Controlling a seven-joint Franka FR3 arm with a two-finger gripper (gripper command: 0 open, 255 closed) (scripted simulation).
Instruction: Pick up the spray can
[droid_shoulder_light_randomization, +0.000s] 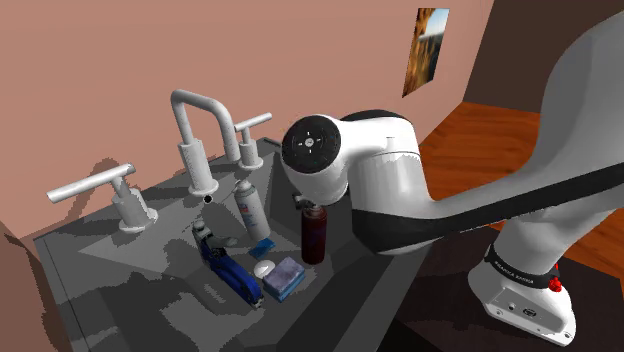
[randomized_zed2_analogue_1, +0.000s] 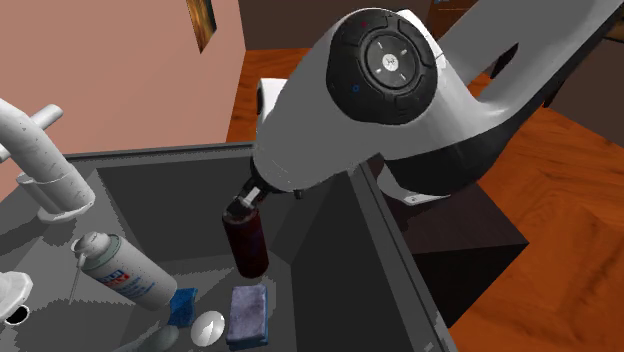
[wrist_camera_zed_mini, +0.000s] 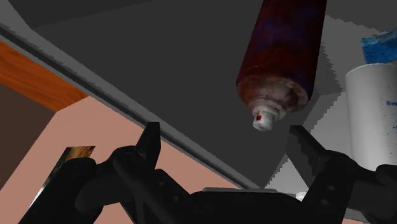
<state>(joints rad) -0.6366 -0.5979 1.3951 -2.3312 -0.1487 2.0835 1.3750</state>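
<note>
Spray can (droid_shoulder_light_randomization: 314, 235), dark red, stands upright in the grey sink (droid_shoulder_light_randomization: 130, 290) at the centre of the shoulder view. A white can (droid_shoulder_light_randomization: 253, 212) leans just to its left and a blue block (droid_shoulder_light_randomization: 283, 277) lies near its base. Your hand (wrist_camera_zed_mini: 224, 137) sits close above the nozzle (wrist_camera_zed_mini: 266, 118), fingers spread and touching nothing. The can's long axis is vertical, running at a slant to the tilted hand, so you see its side as well as its top. The nozzle lies off the mid-gap, toward the finger on the white can's side. My guess is you need a small sideways shift before you descend.
</note>
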